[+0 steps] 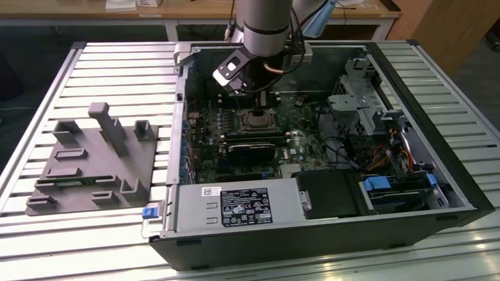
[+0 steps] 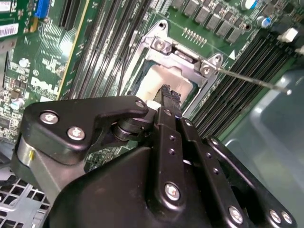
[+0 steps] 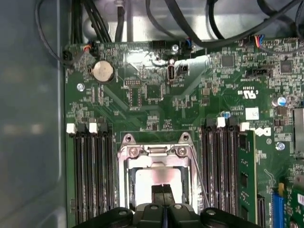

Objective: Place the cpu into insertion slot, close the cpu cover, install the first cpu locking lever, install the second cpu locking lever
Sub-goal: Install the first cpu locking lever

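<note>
The cpu lies in the insertion slot, its pale silvery face showing through the window of the cpu cover. The cover's metal frame lies flat around the chip. A thin locking lever sticks out sideways from one corner of the frame; in the first wrist view this rod runs along the socket's side. My gripper is shut, its black fingertips together just above the chip's face with nothing between them. In the exterior view my gripper hangs over the socket.
Black memory slots flank the socket, and a green memory stick stands on one side. A black graphics card, a labelled power supply and a drive cage crowd the case. A grey fixture plate lies at the exterior view's left.
</note>
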